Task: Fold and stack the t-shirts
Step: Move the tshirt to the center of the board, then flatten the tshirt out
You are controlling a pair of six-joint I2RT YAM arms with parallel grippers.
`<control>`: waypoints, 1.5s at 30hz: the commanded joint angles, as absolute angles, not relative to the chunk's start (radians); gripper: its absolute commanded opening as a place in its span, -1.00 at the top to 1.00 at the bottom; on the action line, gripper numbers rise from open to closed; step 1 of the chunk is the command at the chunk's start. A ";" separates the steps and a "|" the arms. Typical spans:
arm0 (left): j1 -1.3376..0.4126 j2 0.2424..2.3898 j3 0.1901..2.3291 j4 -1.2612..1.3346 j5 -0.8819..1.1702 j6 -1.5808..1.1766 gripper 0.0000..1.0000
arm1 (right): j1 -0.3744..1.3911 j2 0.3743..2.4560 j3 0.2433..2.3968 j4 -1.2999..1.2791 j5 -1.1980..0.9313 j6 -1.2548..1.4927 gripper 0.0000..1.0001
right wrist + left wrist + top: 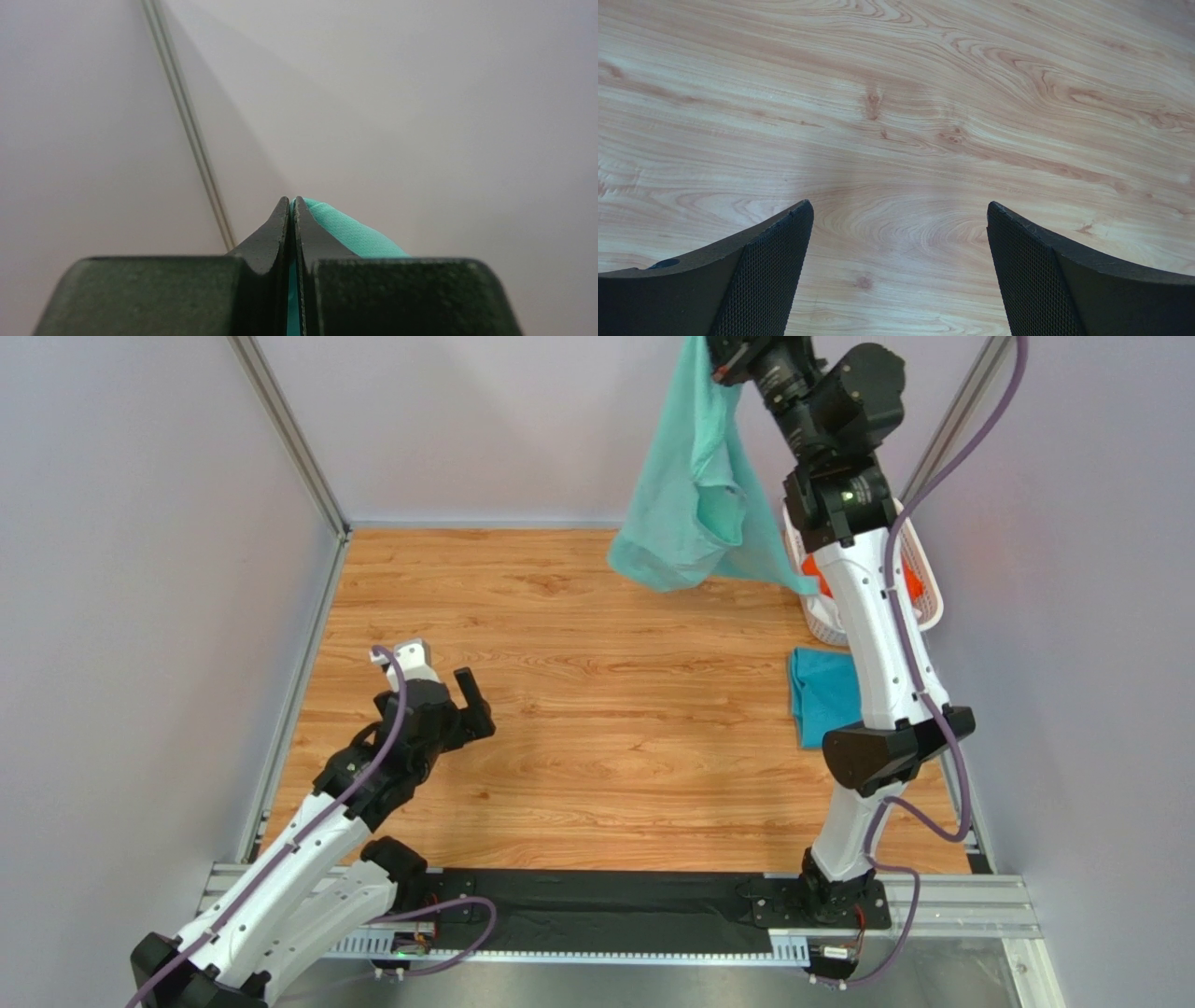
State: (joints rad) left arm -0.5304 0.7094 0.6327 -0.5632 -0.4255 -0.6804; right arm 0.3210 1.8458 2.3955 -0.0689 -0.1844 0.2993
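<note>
My right gripper [718, 356] is raised high at the back and shut on a mint green t-shirt [694, 504], which hangs bunched above the far right of the wooden table. In the right wrist view the shut gripper [291, 203] pinches mint cloth [351, 234] against a grey wall. A darker teal blue t-shirt [821, 693] lies folded on the table at the right. Orange cloth [912, 581] shows in the basket behind the right arm. My left gripper [432, 669] is open and empty, low over the table's left part; its view shows the gripper [899, 210] over bare wood.
A white lattice basket [927, 567] stands at the far right corner, partly hidden by the right arm. Grey walls and metal frame posts [288, 434] enclose the table on three sides. A black strip runs along the near edge [603, 903].
</note>
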 commanded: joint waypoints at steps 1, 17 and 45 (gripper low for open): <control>-0.531 0.681 0.644 -0.545 -0.393 -0.695 -0.99 | 0.435 1.793 2.418 -0.031 -0.152 0.232 1.00; -0.531 0.456 0.577 -0.732 -0.299 -0.899 -0.99 | 0.511 1.436 1.389 0.023 0.247 0.399 1.00; -0.459 1.144 0.615 -0.500 -0.204 -0.910 -0.78 | 0.431 1.376 0.792 -0.064 0.419 0.428 1.00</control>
State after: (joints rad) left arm -0.4664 1.1118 0.5671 -0.5529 -0.2188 -0.9005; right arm 0.4324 1.4117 0.8097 -0.0723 0.3954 0.4034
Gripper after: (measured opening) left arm 0.898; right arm 0.007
